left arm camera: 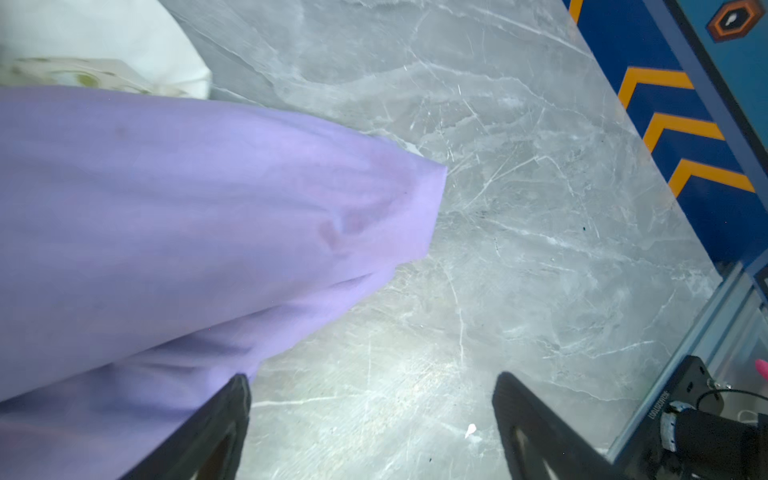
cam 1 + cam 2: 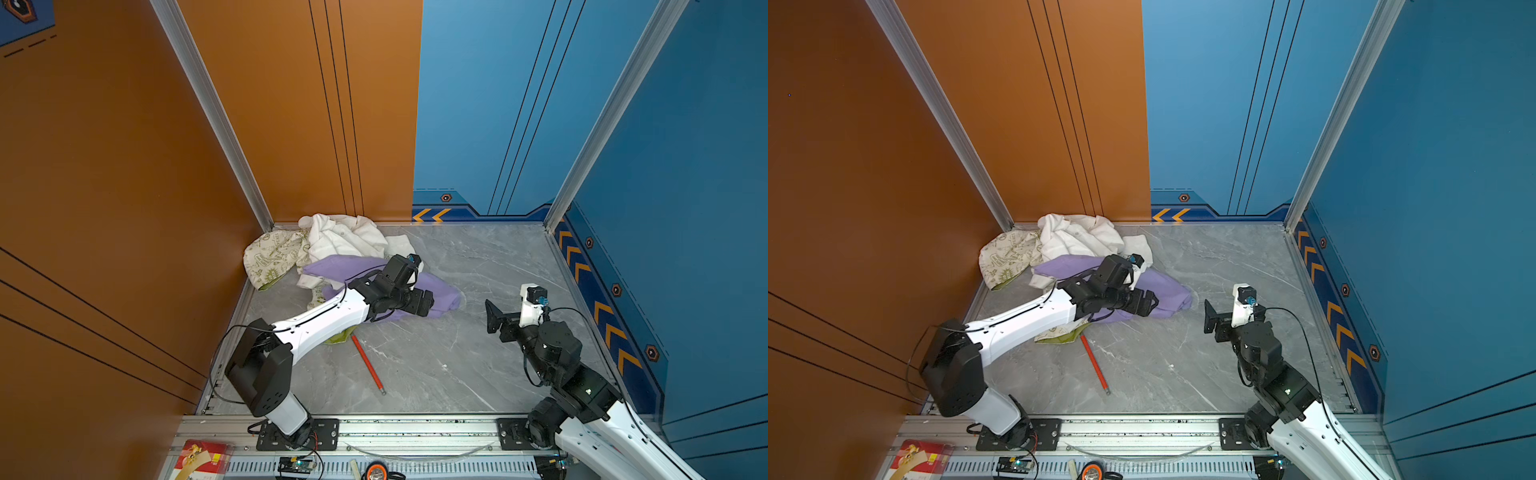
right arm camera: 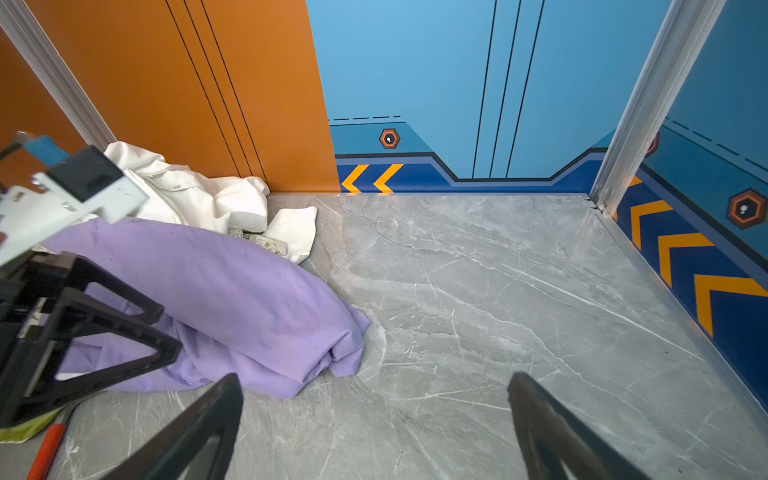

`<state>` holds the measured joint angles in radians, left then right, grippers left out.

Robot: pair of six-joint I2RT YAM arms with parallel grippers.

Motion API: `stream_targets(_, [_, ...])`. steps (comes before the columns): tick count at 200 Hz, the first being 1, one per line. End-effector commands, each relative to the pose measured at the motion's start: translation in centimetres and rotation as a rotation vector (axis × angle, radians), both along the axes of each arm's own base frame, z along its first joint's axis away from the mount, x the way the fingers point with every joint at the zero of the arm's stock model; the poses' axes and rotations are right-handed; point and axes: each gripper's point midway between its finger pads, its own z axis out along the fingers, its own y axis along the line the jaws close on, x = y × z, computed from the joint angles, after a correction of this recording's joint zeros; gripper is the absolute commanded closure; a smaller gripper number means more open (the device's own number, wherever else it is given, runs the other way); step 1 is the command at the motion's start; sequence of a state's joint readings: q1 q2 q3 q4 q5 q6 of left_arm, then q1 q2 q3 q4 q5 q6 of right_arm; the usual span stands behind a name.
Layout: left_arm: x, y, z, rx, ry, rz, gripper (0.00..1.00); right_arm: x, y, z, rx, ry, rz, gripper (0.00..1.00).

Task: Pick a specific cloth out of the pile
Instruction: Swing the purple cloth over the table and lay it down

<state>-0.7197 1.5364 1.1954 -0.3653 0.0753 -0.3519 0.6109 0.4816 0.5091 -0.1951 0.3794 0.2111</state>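
Observation:
The lavender cloth (image 2: 444, 297) (image 2: 1169, 291) lies spread on the grey table, its far edge still against the pile. The pile sits in the back left corner: a white shirt (image 2: 345, 239) and a cream cloth with green print (image 2: 272, 253). My left gripper (image 2: 422, 305) (image 2: 1144, 303) is moving well above the cloth's near edge. It is open, and in the left wrist view only bare table shows between its tips (image 1: 372, 380), with the cloth (image 1: 187, 216) beside one finger. My right gripper (image 2: 494, 318) (image 3: 374, 380) stands open and empty to the right of the cloth (image 3: 232, 291).
A red stick (image 2: 368, 363) lies on the table in front of the cloth, near an olive-green cloth edge (image 2: 338, 337). Orange and blue walls close off the left, back and right. An aluminium rail (image 2: 415, 428) runs along the front, with a red box (image 2: 201, 457) below it.

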Motion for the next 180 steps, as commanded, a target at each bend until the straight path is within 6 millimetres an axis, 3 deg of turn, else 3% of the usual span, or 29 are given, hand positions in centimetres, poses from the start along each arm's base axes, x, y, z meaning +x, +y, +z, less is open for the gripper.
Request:
stream_targets(1, [0.6, 4.1, 4.7, -0.036, -0.142, 0.109, 0.01, 0.0, -0.2, -0.5, -0.006, 0.011, -0.016, 0.00])
stream_targets(32, [0.7, 10.1, 5.3, -0.085, -0.130, 0.283, 0.00, 0.5, 1.1, -1.1, 0.009, 0.032, 0.031, 0.00])
stream_targets(36, [0.4, 10.9, 4.2, -0.082, -0.101, 0.306, 0.00, 0.6, 1.3, -1.3, 0.010, 0.039, 0.037, 0.00])
stream_targets(57, [0.6, 14.3, 3.5, -0.153, -0.042, 0.432, 0.00, 1.0, 2.3, -1.6, 0.021, 0.053, 0.065, 0.00])
stream_targets(95, [1.5, 18.7, 3.9, -0.281, -0.037, 0.599, 0.01, 1.2, 3.5, -1.5, 0.038, 0.070, 0.109, 0.00])
stream_targets(133, [3.6, 23.8, 3.9, -0.506, -0.018, 0.794, 0.04, 1.0, 3.4, -2.0, 0.051, 0.077, 0.105, 0.00])
stream_targets(180, [6.3, 27.6, 2.9, -0.669, 0.022, 0.908, 0.08, 0.7, 2.8, -2.0, 0.068, 0.057, 0.084, 0.00])
